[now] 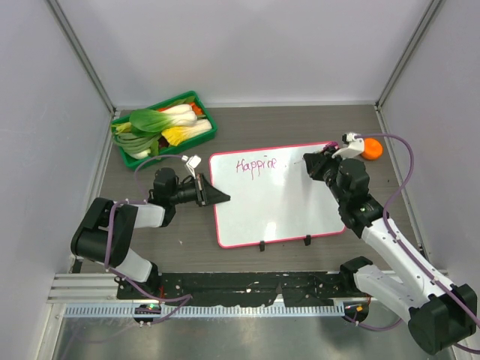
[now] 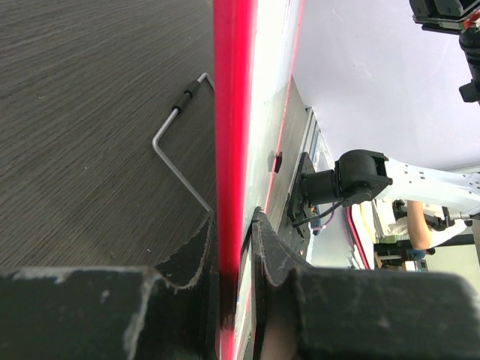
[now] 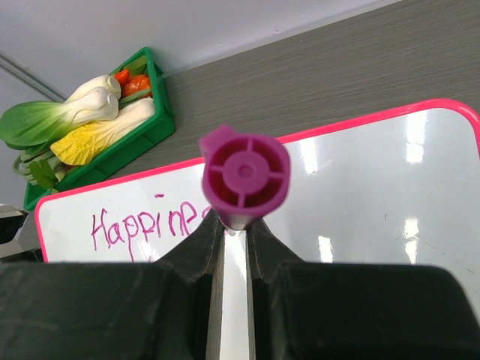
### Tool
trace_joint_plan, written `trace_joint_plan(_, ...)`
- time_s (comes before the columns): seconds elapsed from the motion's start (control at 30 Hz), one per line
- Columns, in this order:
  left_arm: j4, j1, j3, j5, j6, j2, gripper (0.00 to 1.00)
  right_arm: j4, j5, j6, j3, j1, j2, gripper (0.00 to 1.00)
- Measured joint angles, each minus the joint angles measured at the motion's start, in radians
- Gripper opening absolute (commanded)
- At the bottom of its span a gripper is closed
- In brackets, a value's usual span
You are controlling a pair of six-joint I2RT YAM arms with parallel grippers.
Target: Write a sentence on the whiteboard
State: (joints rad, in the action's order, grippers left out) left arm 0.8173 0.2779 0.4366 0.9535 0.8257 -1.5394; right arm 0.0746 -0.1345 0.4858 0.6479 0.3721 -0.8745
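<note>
Left gripper is closed on the pink frame at the left edge of the whiteboard, which occupies the centre of the top view. Right gripper clamps a purple marker over the board's upper right area. The sentence, in purple lettering, reads "Happine" along the board's upper left. Green vegetable tray sits at upper left of the frame.

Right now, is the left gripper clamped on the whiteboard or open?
Shut on it. The left gripper has a finger pressed on each side of the whiteboard frame, with no gap showing.
</note>
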Motion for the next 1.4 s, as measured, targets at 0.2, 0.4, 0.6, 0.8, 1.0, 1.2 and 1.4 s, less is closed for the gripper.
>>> trace_joint_plan(0.2, 0.0, 0.0, 0.001, 0.0, 0.0, 0.0, 0.0, 0.003, -0.004, -0.001, 0.006, -0.002, -0.043, 0.01)
trace_joint_plan(0.4, -0.002, 0.001, 0.001, 0.0, -0.001, 0.0, 0.0, 0.012, -0.007, -0.001, 0.025, -0.002, -0.059, 0.01)
trace_joint_plan(0.6, -0.004, 0.001, 0.003, 0.0, -0.001, 0.0, 0.0, 0.019, -0.026, -0.001, 0.055, -0.002, -0.079, 0.01)
trace_joint_plan(0.8, -0.006, 0.001, 0.003, 0.0, -0.001, 0.0, 0.0, 0.023, -0.04, -0.005, 0.082, -0.002, -0.144, 0.01)
trace_joint_plan(1.0, -0.007, 0.001, 0.004, 0.0, -0.001, 0.0, 0.0, 0.021, -0.053, -0.01, 0.083, -0.003, -0.171, 0.01)
trace_joint_plan(1.2, -0.007, 0.001, 0.005, 0.0, -0.001, 0.0, 0.0, 0.021, -0.074, -0.011, 0.083, -0.01, -0.169, 0.01)
trace_joint_plan(1.4, -0.007, 0.002, 0.005, 0.0, -0.002, 0.0, 0.0, 0.021, -0.084, -0.012, 0.083, -0.017, -0.154, 0.01)
